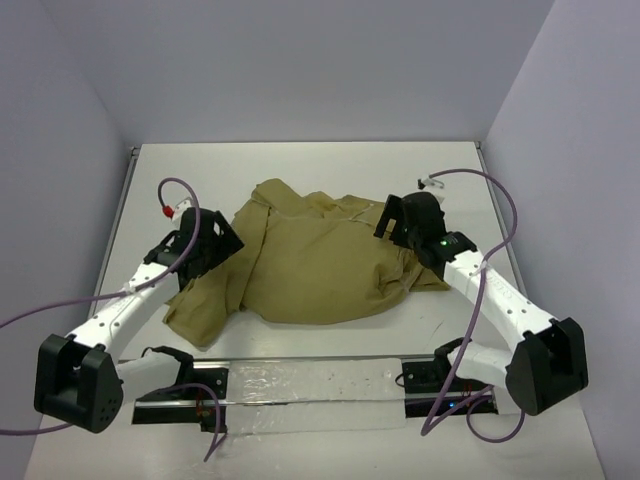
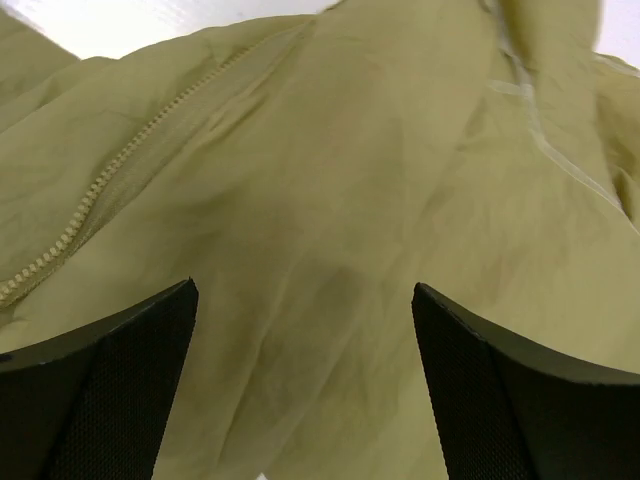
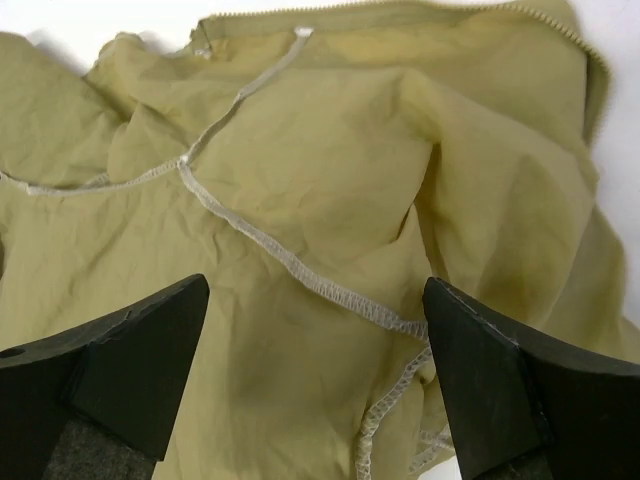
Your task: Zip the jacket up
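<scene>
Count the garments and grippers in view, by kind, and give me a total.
Jacket: 1
Grippers: 2, the left gripper and the right gripper, both open over the cloth
Total: 3

In the left wrist view the zipper teeth [image 2: 100, 187] run off the frame's left edge, and the fingers [image 2: 120, 385] are cut off at the bottom. From above, the left gripper [image 1: 212, 245] and right gripper [image 1: 398, 222] cover the side edges of the jacket [image 1: 320, 265], whose folds hide the cloth beneath.
</scene>
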Robot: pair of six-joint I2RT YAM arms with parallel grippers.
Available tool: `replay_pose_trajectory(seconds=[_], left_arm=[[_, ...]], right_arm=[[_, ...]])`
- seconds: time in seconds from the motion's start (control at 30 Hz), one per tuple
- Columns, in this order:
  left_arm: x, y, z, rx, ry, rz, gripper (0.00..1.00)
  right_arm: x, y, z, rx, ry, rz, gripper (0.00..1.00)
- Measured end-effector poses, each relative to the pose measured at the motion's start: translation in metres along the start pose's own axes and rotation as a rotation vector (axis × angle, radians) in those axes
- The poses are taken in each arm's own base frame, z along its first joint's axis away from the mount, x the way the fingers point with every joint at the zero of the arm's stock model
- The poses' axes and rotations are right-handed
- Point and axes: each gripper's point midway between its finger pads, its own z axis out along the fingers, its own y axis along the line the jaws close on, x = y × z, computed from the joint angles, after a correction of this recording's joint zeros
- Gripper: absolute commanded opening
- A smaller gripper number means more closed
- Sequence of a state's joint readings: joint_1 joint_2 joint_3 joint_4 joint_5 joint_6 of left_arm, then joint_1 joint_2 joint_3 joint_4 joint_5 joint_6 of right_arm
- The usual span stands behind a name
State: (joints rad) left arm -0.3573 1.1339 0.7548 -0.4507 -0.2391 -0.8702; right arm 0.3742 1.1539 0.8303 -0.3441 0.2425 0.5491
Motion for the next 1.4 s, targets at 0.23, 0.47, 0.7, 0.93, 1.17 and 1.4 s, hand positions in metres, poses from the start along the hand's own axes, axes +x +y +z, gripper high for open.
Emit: replay_pose_trajectory(seconds=[0.23,0.47,0.7,0.93,1.17,1.4], left_arm=[[0.026,0.005,0.036,-0.023,0.065,-0.039,0.0],[0.022,-0.03,0.092,-0.01,0.144,-0.008,0.0],[-0.079,-0.128,0.124,0.154,0.024,-0.002,0.44],[-0.141,-0.181,0.081,0.302,-0.11,0.062,0.99],[-0.097,-0.105,0.03,0.201,-0.098,0.021,0.67],[-0.045,-0.028,0.037,0.069,-0.048,-0.139,0.75]], right_arm=[[0.037,-0.01,0.02,0.046,0.083,0.026,0.0],[0.016,0.007,0.075,0.118,0.102,0.054,0.0],[-0.099,0.037,0.148,0.124,-0.019,0.156,0.49],[-0.113,0.012,0.172,0.161,-0.004,0.169,0.89],[-0.076,0.004,0.101,0.1,0.013,0.165,0.89],[-0.069,0.012,0.066,0.032,-0.045,0.162,0.88]])
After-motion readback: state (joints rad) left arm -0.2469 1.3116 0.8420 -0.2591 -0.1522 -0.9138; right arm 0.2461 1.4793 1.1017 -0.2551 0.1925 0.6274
